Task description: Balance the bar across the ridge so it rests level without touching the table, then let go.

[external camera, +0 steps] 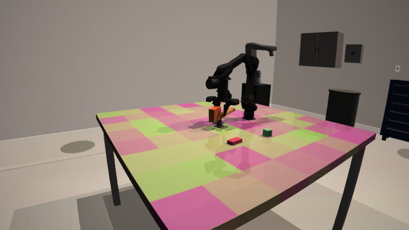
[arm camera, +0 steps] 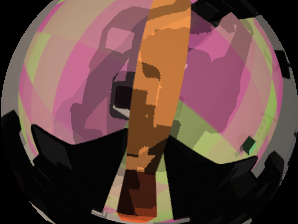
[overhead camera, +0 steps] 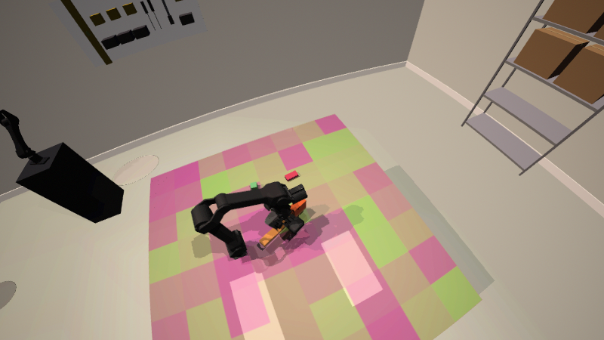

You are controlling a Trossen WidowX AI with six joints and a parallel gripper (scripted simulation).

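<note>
- The single black arm rises from its base, bends at a high elbow and reaches out over the worktop
- Its wrist is turned down, the last section hanging roughly upright
- The pincer points down, low above the worktop, its two dark fingers closed on the orange bar, one on either side

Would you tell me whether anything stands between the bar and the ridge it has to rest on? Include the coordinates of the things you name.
Nothing visible does: the orange bar (overhead camera: 270, 237) (external camera: 214, 114) (arm camera: 160, 75), held in the gripper (external camera: 222, 112), is directly above the black ridge (external camera: 219, 123). The red block (overhead camera: 291, 175) (external camera: 234, 140) and green cube (overhead camera: 254, 185) (external camera: 267, 132) (arm camera: 249, 145) lie off to the side.
</note>
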